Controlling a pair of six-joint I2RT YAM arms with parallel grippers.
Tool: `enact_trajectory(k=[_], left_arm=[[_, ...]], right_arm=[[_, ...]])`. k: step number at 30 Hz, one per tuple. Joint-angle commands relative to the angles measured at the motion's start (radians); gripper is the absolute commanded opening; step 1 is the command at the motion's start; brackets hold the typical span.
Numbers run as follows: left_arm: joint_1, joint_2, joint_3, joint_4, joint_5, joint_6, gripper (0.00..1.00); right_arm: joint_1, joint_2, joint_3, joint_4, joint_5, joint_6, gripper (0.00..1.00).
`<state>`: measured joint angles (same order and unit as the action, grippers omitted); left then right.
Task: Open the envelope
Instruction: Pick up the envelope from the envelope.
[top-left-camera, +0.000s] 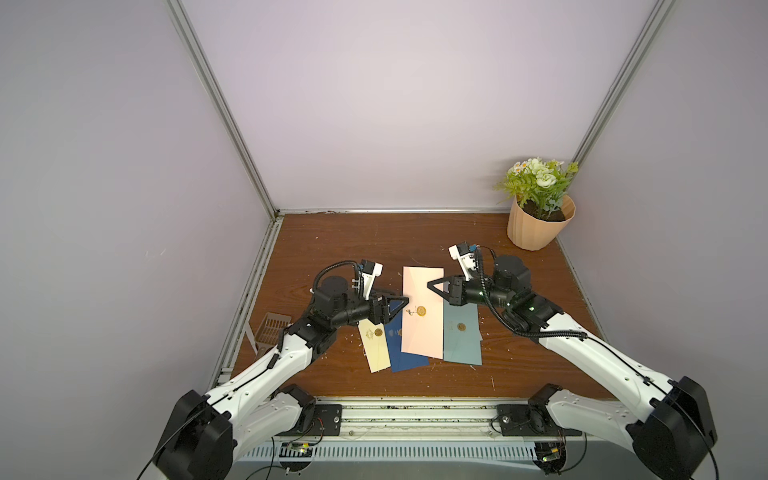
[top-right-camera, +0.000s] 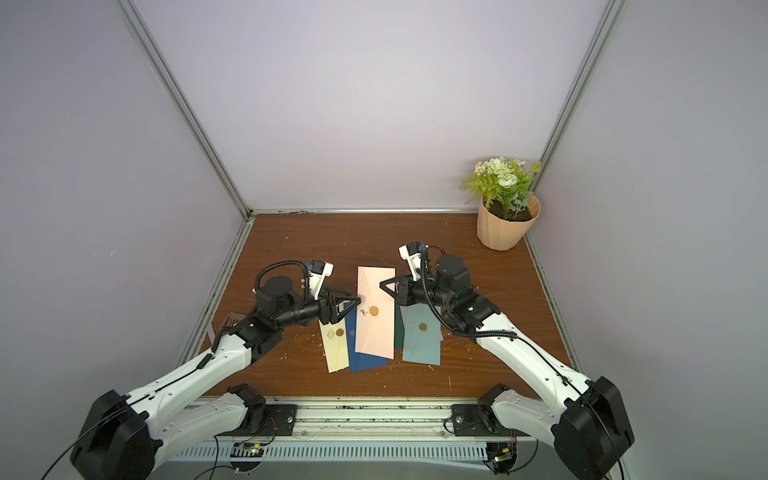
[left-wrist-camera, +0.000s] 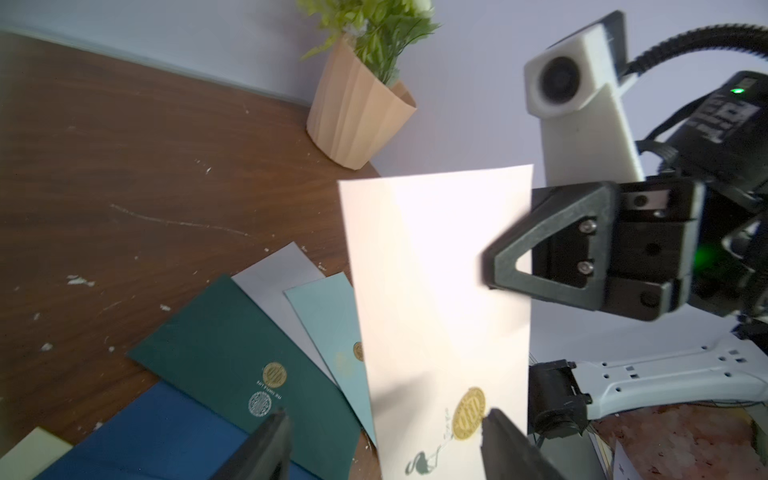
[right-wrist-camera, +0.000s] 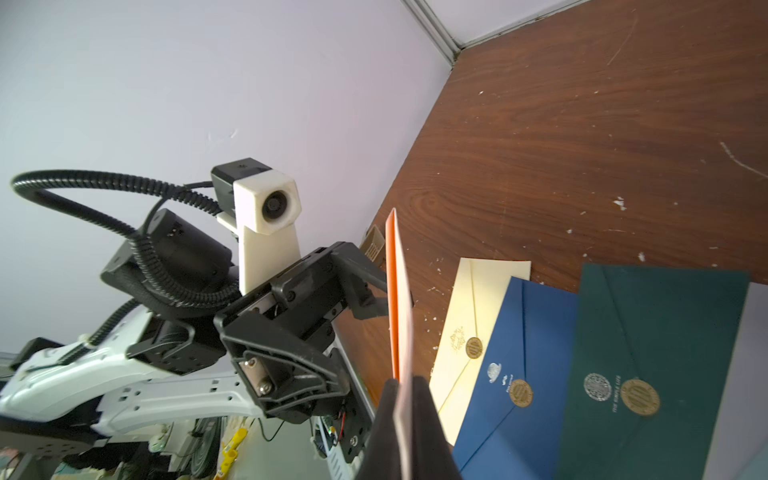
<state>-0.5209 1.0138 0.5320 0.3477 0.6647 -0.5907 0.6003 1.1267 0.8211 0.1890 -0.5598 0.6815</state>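
Aloft, pink envelope (top-left-camera: 422, 332) tight between right tool (top-left-camera: 430, 285) tips, left tool (top-left-camera: 403, 301) jaws apart beside its gold seal (top-left-camera: 421, 311).

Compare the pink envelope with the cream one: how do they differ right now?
The pink envelope is pinched at one edge by the shut right tool and held up off the table; the cream envelope lies flat on it, untouched. The pink envelope is above the others; the cream envelope is partly covered by the navy envelope. Both have closed flaps with a round gold seal.
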Motion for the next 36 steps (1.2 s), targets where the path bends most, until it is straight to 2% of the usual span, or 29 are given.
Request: enact_trajectory(k=[1, 4, 7, 10, 12, 18, 21, 22, 23, 27, 33, 36], left_arm=[[0.009, -0.005, -0.024, 0.149, 0.085, -0.03, 0.73], [0.009, 0.001, -0.034, 0.168, 0.088, -0.04, 0.7], [0.01, 0.002, -0.045, 0.185, 0.092, -0.043, 0.58], [0.009, 0.001, -0.063, 0.251, 0.124, -0.075, 0.39], [0.01, 0.0, -0.074, 0.308, 0.153, -0.103, 0.32], [0.009, -0.016, -0.093, 0.396, 0.212, -0.147, 0.25], [0.01, -0.017, -0.104, 0.43, 0.223, -0.165, 0.09], [0.01, -0.014, -0.103, 0.428, 0.223, -0.165, 0.02], [0.009, -0.011, -0.102, 0.425, 0.22, -0.168, 0.0], [0.01, -0.004, -0.107, 0.468, 0.213, -0.196, 0.0], [0.011, -0.002, -0.105, 0.546, 0.192, -0.251, 0.0], [0.012, 0.013, -0.104, 0.592, 0.192, -0.283, 0.0]], right_arm=[[0.003, -0.005, 0.027, 0.121, -0.087, 0.078, 0.0], [0.003, 0.007, 0.012, 0.201, -0.119, 0.126, 0.0], [0.003, 0.012, 0.002, 0.258, -0.133, 0.163, 0.0], [0.003, 0.025, 0.002, 0.285, -0.154, 0.177, 0.0], [0.003, 0.035, -0.003, 0.307, -0.168, 0.188, 0.0], [0.003, 0.053, -0.01, 0.294, -0.175, 0.169, 0.0], [0.003, 0.058, -0.008, 0.285, -0.172, 0.162, 0.0], [0.003, 0.06, -0.009, 0.285, -0.169, 0.163, 0.07], [0.003, 0.061, -0.009, 0.286, -0.167, 0.164, 0.18], [0.003, 0.056, -0.021, 0.321, -0.169, 0.182, 0.34], [0.009, 0.012, -0.082, 0.426, -0.158, 0.225, 0.35], [0.021, 0.007, -0.11, 0.496, -0.175, 0.249, 0.27]])
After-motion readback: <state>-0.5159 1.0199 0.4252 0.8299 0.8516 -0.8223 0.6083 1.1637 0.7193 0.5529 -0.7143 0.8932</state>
